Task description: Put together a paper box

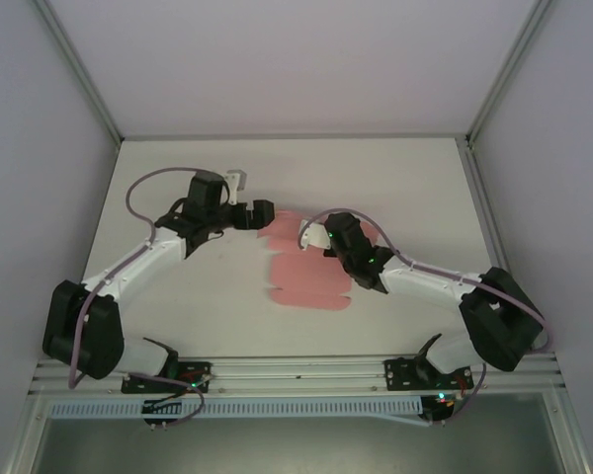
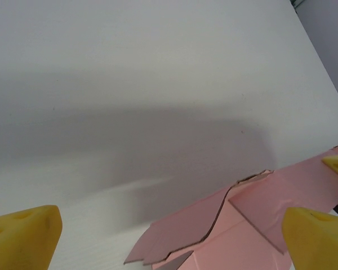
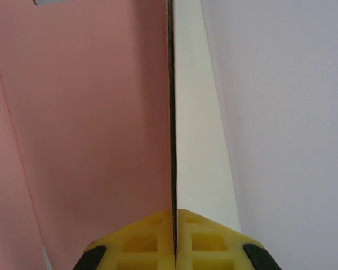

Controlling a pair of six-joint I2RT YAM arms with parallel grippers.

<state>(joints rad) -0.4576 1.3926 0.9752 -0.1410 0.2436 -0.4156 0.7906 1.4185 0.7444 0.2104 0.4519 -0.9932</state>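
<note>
The paper box (image 1: 306, 281) is a pink die-cut sheet lying mostly flat on the middle of the white table. My right gripper (image 1: 314, 235) is over its far right part, shut on a raised panel. In the right wrist view, that panel (image 3: 90, 112) runs edge-on between the closed yellow fingers of the gripper (image 3: 173, 225). My left gripper (image 1: 265, 212) hovers at the sheet's far left corner. Its jaws are wide open around nothing (image 2: 170, 230). The sheet's flaps (image 2: 203, 225) lie just ahead of them, toward the right fingertip (image 2: 312, 236).
The white table (image 1: 178, 168) is enclosed by pale walls at the left, back and right. An aluminium rail (image 1: 296, 370) carrying both arm bases runs along the near edge. Open tabletop lies beyond and left of the sheet.
</note>
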